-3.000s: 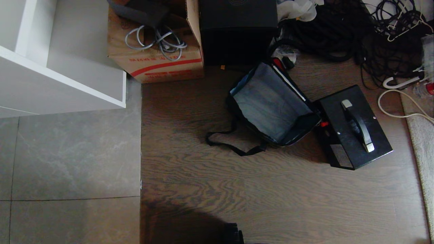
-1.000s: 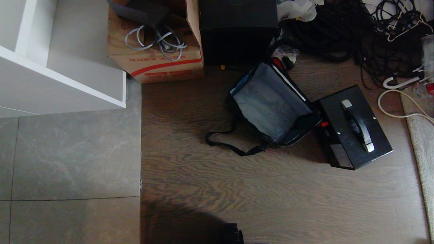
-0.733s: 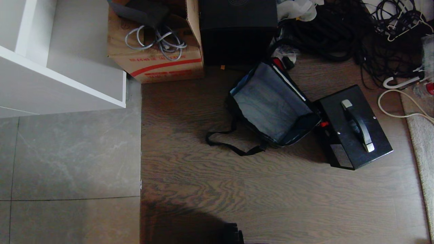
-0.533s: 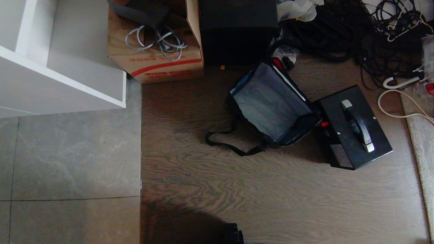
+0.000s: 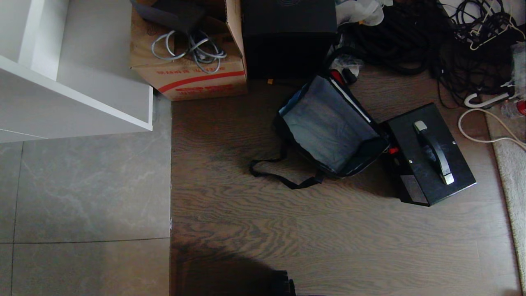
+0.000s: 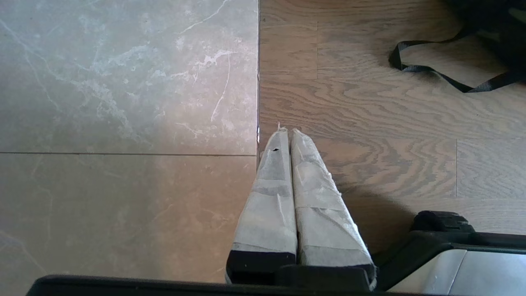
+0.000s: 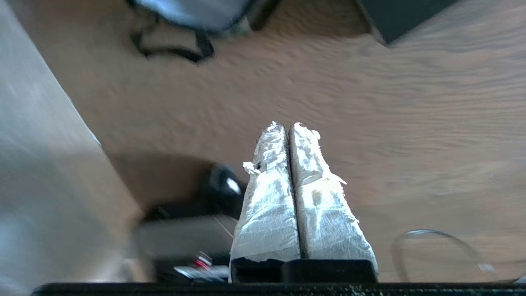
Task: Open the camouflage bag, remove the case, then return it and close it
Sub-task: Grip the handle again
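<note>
The camouflage bag (image 5: 328,123) lies open on the wooden floor, showing a grey-blue inside and black trim, with its black strap (image 5: 279,176) trailing toward me. The case (image 5: 411,135), black with a silver-ended handle (image 5: 433,152) on top, stands on the floor against the bag's right side, outside it. Neither gripper is in the head view. My left gripper (image 6: 286,130) is shut and empty over the seam between tile and wood, with the strap (image 6: 431,74) well ahead of it. My right gripper (image 7: 284,125) is shut and empty over bare wood, far short of the bag (image 7: 197,10) and a corner of the case (image 7: 402,16).
A cardboard box (image 5: 189,78) with grey cables and a taller black box (image 5: 287,37) stand behind the bag. A tangle of black cables (image 5: 431,41) fills the back right. A white shelf unit (image 5: 74,94) is at the left, and a pale rug (image 5: 513,172) lies along the right edge.
</note>
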Controlling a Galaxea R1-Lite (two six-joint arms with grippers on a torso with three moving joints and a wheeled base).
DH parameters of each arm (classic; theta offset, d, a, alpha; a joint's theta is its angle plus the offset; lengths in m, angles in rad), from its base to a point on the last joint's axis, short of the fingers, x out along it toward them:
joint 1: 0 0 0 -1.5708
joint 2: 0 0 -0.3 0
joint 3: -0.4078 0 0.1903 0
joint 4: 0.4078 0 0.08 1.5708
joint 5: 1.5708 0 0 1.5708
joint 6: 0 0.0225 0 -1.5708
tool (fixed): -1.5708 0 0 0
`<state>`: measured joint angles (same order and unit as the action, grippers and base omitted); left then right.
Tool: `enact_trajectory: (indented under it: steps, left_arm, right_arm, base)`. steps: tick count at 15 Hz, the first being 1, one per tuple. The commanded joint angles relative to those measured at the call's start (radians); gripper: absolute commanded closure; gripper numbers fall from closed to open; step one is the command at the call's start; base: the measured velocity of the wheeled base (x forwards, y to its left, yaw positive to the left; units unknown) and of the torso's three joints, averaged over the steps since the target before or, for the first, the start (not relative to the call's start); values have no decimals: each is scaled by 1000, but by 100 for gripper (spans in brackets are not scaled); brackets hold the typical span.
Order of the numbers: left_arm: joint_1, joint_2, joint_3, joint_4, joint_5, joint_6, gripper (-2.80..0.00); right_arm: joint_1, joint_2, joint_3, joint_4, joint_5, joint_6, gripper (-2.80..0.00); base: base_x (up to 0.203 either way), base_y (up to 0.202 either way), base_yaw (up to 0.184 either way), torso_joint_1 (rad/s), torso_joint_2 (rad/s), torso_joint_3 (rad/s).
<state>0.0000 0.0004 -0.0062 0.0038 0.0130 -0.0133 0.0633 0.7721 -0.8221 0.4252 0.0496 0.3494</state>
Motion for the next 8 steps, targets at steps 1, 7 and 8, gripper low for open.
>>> enact_trajectory:
  steps: [1, 7, 8]
  left_arm:
    - [0, 0, 0, 1, 1, -1, 0]
    - [0, 0, 0, 0, 1, -1, 0]
    - [0, 0, 0, -1, 1, -1, 0]
  right_arm:
    - [16, 404, -124, -118, 0, 59, 0]
    - [-55, 885, -213, -688, 139, 129, 0]
    - [-71, 920, -218, -721, 171, 134, 0]
  base:
    - [0, 0, 0, 0, 0, 0]
    - [0, 0, 0, 0, 0, 0]
    - [0, 0, 0, 0, 0, 0]
